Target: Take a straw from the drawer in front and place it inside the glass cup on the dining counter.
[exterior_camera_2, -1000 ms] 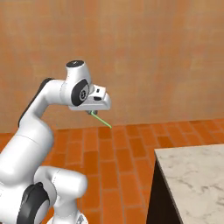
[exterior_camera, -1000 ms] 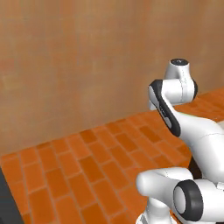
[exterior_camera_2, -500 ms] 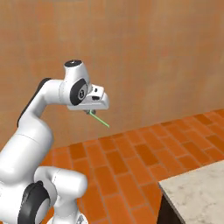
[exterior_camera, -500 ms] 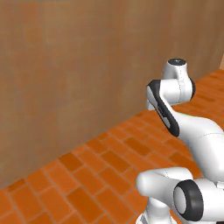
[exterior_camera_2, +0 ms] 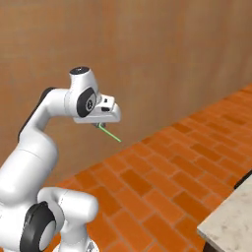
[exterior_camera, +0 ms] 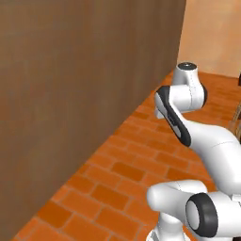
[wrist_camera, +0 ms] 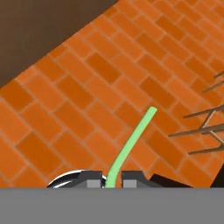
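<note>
Hand view: the claw (wrist_camera: 113, 179) is clamped on the base of a light green straw (wrist_camera: 131, 145), which pokes out above the brick floor (wrist_camera: 87, 96). Right base view: marble counter corner (exterior_camera_2: 231, 221) lies well below the straw (exterior_camera_2: 109, 133).

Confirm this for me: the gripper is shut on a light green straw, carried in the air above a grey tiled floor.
Not quite. The floor is orange-red brick, not grey tile, as the hand view shows. The rest holds: the gripper is shut on the light green straw, which is carried in the air above that floor.
</note>
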